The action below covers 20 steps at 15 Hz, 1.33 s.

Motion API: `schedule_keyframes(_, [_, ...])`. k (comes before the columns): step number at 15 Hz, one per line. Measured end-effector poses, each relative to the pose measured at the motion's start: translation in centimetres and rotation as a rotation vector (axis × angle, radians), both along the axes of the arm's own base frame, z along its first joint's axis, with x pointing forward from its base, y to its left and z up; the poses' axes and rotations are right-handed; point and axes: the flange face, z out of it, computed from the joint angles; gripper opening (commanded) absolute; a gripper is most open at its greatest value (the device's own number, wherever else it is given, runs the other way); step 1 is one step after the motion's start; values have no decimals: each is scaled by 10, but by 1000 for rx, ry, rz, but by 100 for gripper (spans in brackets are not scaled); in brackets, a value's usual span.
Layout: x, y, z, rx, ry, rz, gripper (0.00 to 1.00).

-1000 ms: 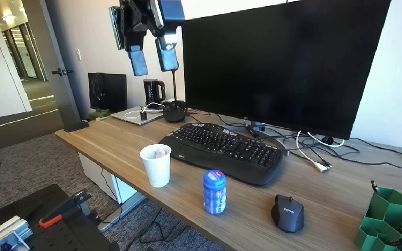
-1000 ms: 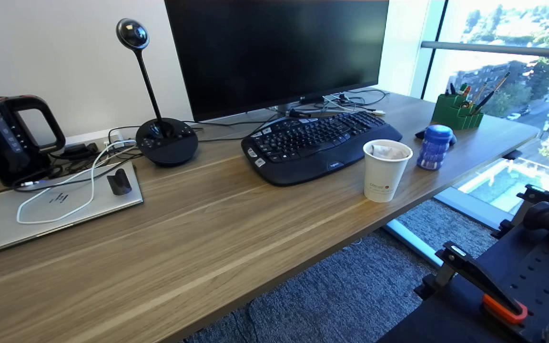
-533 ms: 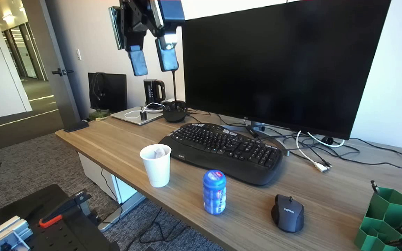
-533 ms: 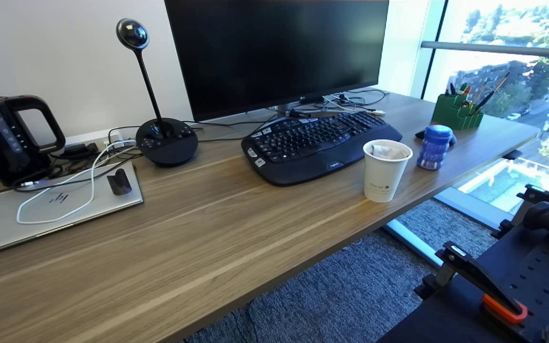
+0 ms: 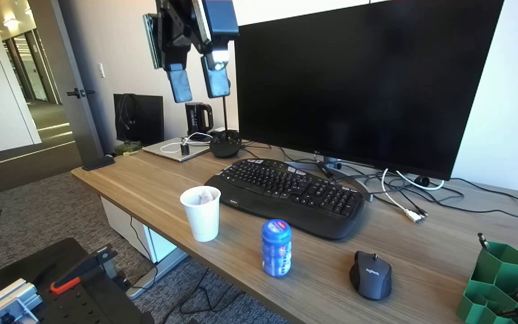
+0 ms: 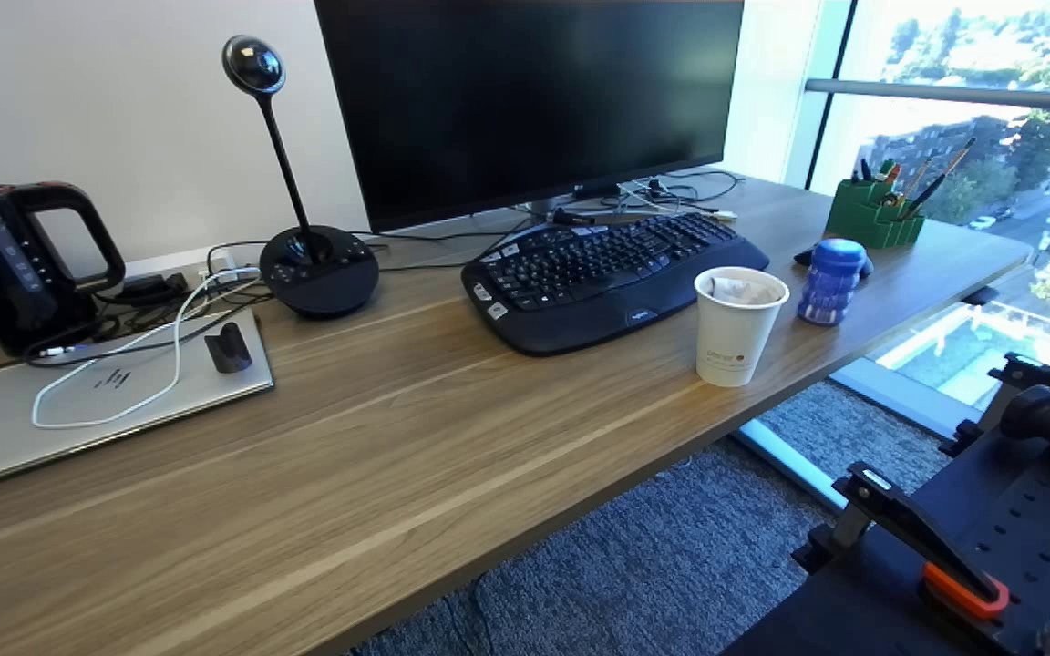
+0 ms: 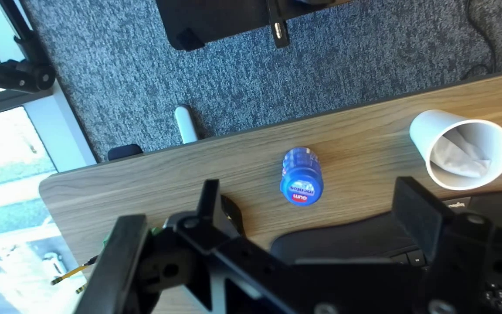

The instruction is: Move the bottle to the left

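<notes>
Bottle [image 5: 277, 248] is standing right of the paper cup [image 5: 203, 218] on the desk [image 5: 241, 245]; the gripper [image 5: 200, 96] is hovering higher, fingers [image 5: 217, 82] spread; a low leftward carry would be risking a toppled cup.

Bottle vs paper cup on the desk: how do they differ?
Colour: the bottle is blue; the paper cup is mostly white.
Top: the bottle is capped; the paper cup is open, with a pale crumpled item inside.
Shape: the paper cup flares to a mouth wider than the bottle.
Shared: both stand upright on the desk.
</notes>
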Motion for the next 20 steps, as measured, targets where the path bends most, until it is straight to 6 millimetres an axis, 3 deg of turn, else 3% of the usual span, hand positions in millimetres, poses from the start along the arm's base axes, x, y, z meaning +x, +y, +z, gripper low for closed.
schedule_keyframes(10, [50,-15,-74,-19,140,-66,100])
schedule_keyframes(15, [66,-14,-83,52,128,45,100])
schedule_keyframes(20, [73,-29,-97,61,117,87,100])
